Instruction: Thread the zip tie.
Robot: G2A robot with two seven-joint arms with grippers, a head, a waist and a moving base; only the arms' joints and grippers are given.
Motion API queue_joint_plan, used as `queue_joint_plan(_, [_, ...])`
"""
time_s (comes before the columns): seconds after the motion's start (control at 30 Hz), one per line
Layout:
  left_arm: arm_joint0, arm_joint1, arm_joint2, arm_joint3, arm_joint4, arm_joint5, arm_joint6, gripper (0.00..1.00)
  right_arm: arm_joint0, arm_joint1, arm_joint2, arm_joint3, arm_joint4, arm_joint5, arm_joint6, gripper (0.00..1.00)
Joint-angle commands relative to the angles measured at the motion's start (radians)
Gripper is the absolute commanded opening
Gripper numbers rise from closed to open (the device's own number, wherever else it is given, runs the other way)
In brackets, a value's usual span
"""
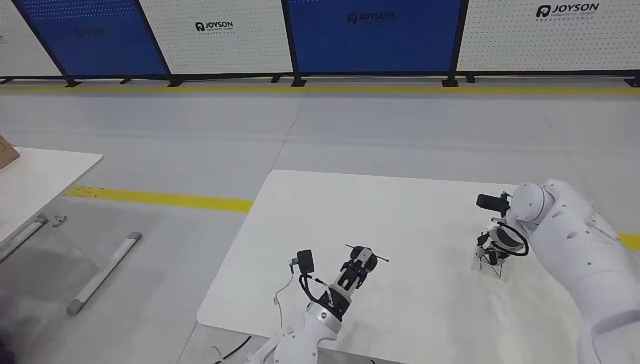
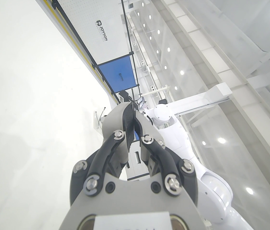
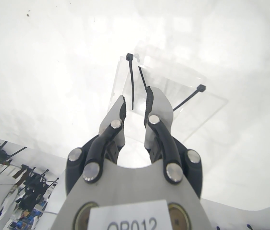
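My left gripper (image 1: 360,262) is over the white table's front part, shut on a thin black zip tie (image 1: 378,256) that sticks out across its fingertips. In the left wrist view its fingers (image 2: 128,118) are pressed together. My right gripper (image 1: 491,252) hangs over a clear acrylic stand (image 3: 197,111) at the table's right side. It is open (image 3: 136,101). A zip tie (image 3: 131,80) on the stand, square head up, lies just beyond the gap. A second strip (image 3: 142,76) runs to one fingertip, and a third tie (image 3: 192,95) leans off to the side.
The white table (image 1: 400,214) has bare surface between the two arms, and its front edge runs just below the left gripper. From the left wrist the stand (image 2: 99,120) appears far off. Another white table (image 1: 40,179) stands across the floor to the left.
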Motion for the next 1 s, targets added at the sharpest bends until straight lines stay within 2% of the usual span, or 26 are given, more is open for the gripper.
queue_joint_plan(0.0, [0.000,0.000,0.000,0.000,0.000,0.000,0.000,0.00,0.001,-0.003,0.000,0.006,-0.002,-0.001,-0.001,0.21])
queue_joint_plan(0.33, [0.000,0.000,0.000,0.000,0.000,0.000,0.000,0.00,0.013,-0.006,0.011,0.024,-0.009,-0.041,-0.008,0.22])
queue_joint_plan(0.57, [0.000,0.000,0.000,0.000,0.000,0.000,0.000,0.00,0.011,-0.006,0.016,0.012,-0.023,-0.036,-0.015,0.22])
queue_joint_plan(0.97, [0.000,0.000,0.000,0.000,0.000,0.000,0.000,0.00,0.016,0.020,0.046,-0.002,-0.025,-0.075,-0.031,0.25])
